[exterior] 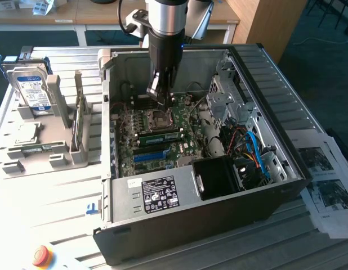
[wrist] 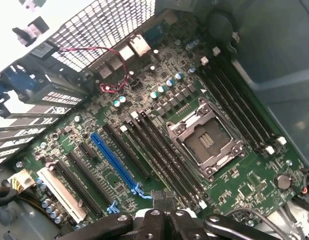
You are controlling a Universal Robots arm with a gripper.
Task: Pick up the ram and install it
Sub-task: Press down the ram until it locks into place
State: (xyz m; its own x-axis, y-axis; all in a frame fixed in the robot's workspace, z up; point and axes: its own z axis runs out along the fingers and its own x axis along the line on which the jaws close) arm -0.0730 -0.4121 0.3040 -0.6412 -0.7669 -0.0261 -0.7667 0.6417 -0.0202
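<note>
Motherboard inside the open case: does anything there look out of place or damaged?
The processor socket looks empty, with no chip or cooler on it. A thin red wire loops loosely over the motherboard near the rear ports. I see no damage.

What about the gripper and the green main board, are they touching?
Cannot tell. In the exterior view the shut gripper hangs over the main board, but its tip overlaps it, hiding any gap.

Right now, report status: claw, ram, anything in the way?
Claw shut, low inside the open grey computer case, over the green motherboard. Long green ram stick lies along the black slots beside the square silver socket. Nothing across the slots.
</note>
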